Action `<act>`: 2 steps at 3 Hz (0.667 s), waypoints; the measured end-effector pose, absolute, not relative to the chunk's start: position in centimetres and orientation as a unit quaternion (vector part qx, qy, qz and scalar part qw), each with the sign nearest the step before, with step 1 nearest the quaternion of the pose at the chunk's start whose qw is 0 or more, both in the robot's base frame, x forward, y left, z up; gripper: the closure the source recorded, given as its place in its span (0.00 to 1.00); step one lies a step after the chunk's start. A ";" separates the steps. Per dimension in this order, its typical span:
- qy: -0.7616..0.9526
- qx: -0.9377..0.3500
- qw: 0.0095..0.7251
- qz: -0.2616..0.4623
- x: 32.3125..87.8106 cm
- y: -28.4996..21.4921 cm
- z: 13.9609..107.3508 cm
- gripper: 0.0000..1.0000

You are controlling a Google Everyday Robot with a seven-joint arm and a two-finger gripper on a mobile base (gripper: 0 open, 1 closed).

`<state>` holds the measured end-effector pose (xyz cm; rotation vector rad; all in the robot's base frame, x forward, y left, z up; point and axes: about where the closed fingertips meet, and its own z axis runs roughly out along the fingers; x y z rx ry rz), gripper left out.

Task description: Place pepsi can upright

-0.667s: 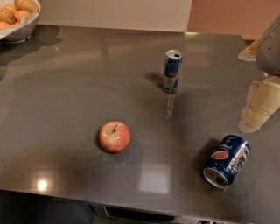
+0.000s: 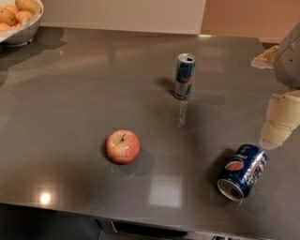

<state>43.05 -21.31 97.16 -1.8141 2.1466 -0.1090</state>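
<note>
Counter [image 2: 79, 98]: dark grey, glossy, with soft reflections. Pepsi can [image 2: 243, 171] lies on its side on the counter near the front right corner. It is not upright. Its silver top end with the mouth faces the front edge and slightly left, its base points back and right, and the red-and-white logo faces up. All places below are relative to the pepsi can. Gripper [image 2: 280, 123]: cream-coloured, hanging just behind and to the right of the can at the right edge of the view. It is above the can's base end and no contact is visible. It is wide open, though only part of it is in view. Slim blue-and-silver can [image 2: 184, 76]: upright, well behind the pepsi can and to its left, tab opening on top, with its reflection on the counter in front of it. Apple [image 2: 123, 146]: red-yellow, stem up, well to the left and slightly further back, alone on the surface. Bowl [image 2: 22, 33]: pale, at the far back left corner and cut off by the edge of the view. It holds a heap of round orange-yellow fruit [image 2: 14, 11], piled above the rim; the kind cannot be told.
</note>
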 end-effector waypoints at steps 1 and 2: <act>0.705 -0.690 0.160 -0.036 41.8 -21.2 95.4 0.00; 0.634 -0.759 0.146 -0.028 40.3 -21.2 92.9 0.00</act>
